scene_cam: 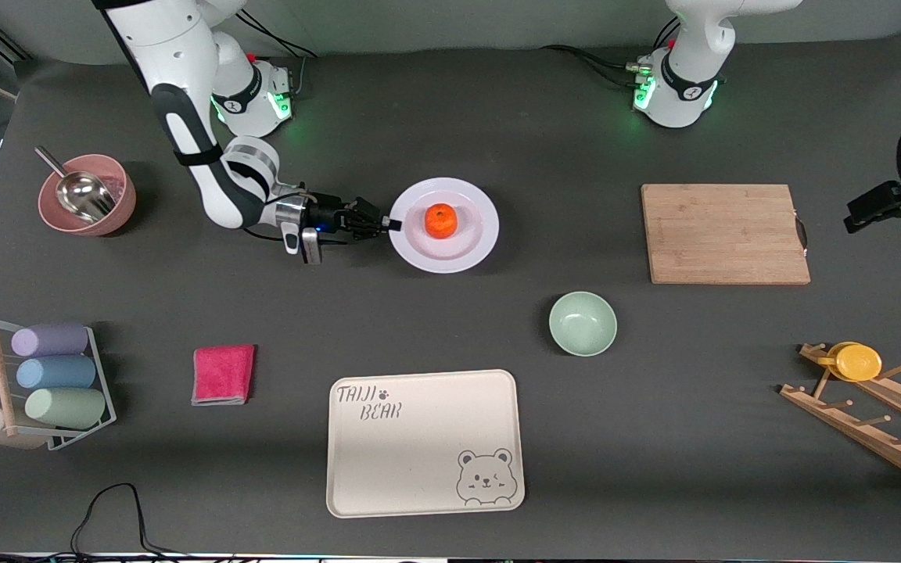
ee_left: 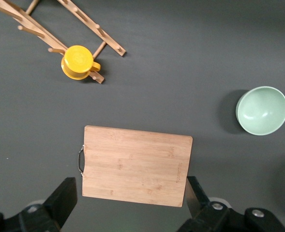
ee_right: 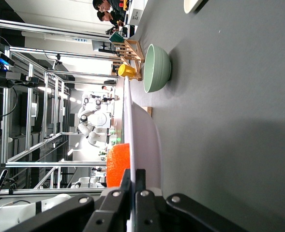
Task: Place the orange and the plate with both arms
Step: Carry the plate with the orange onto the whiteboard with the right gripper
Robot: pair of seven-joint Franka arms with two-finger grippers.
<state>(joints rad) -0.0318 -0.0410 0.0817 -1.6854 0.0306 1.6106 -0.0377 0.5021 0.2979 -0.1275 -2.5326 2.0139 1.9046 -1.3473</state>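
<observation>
Resting on white plate (scene_cam: pixel 475 234): dimpled orange (scene_cam: pixel 441 220). Right claw (scene_cam: pixel 393 224) clamped on plate rim; left claw (ee_left: pixel 132 203) apart over cutting board (ee_left: pixel 135 164).

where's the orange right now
The orange sits on the plate, whose rim the right hand grips, farther from the front camera than the green bowl.

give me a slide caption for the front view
Right gripper pinches the rim of the plate carrying the orange.

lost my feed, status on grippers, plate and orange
Right gripper fingers shut on plate rim. Orange on plate. Left gripper open over cutting board, moving.
</observation>
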